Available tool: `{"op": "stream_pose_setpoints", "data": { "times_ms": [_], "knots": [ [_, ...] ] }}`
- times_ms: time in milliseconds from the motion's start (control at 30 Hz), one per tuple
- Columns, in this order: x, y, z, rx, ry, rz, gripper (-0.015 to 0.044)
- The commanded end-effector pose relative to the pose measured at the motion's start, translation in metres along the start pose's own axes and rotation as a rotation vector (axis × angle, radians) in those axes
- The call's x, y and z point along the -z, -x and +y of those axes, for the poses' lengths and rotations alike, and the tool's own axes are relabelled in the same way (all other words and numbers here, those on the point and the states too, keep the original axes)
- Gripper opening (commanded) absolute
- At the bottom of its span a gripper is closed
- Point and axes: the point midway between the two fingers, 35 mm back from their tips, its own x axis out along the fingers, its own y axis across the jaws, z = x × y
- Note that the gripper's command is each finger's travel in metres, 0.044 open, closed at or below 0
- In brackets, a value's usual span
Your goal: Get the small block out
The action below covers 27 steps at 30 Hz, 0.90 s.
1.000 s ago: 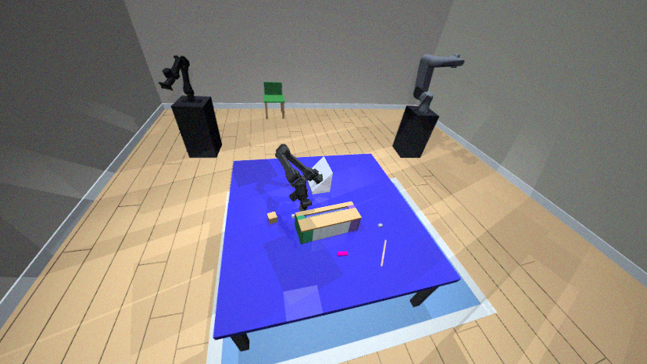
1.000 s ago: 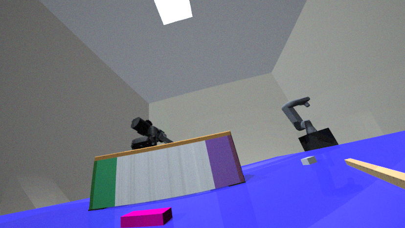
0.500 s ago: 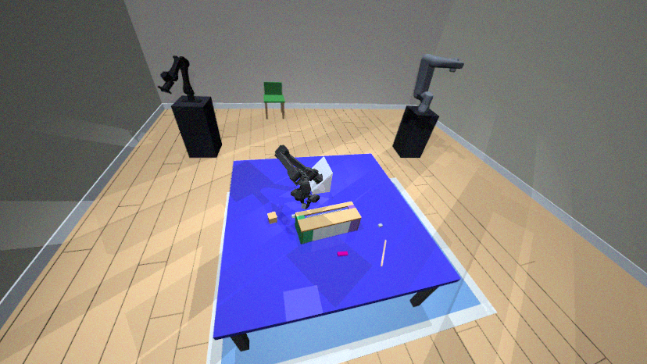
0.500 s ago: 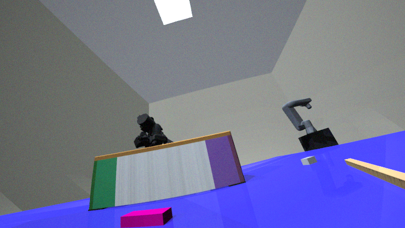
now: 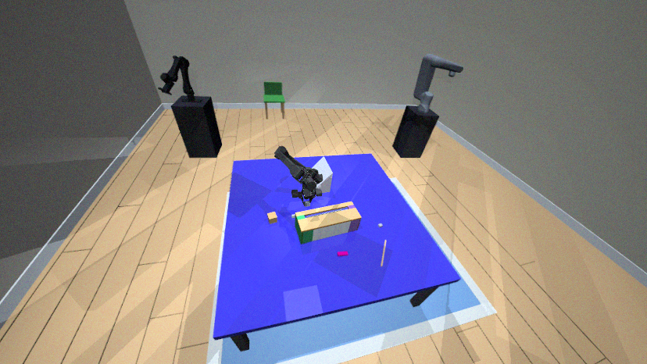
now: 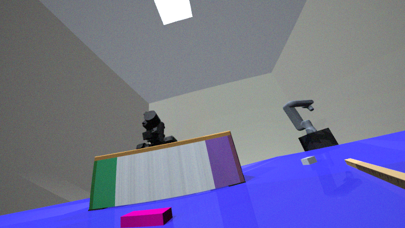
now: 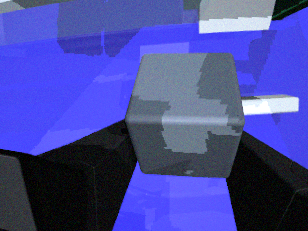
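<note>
Pinching the small grey block between its dark fingers, the gripper hangs above the blue table, just behind the box. No writing or label shows anywhere. The block is a matte cube with softly rounded edges (mottled by shadow). The box is a long wood-topped case, its front banded green, pale grey and purple. A magenta slab lies flat in front of it.
</note>
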Motion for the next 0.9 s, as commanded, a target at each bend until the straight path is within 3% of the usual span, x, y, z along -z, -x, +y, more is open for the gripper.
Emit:
{"op": "stream_pose_setpoints", "data": {
  "times_ms": [0, 867],
  "knots": [
    [-0.001, 0.004, 0.001, 0.014, 0.15, -0.007, 0.0],
    [0.005, 0.029, 0.009, 0.137, 1.351, 0.027, 0.0]
  ]
}}
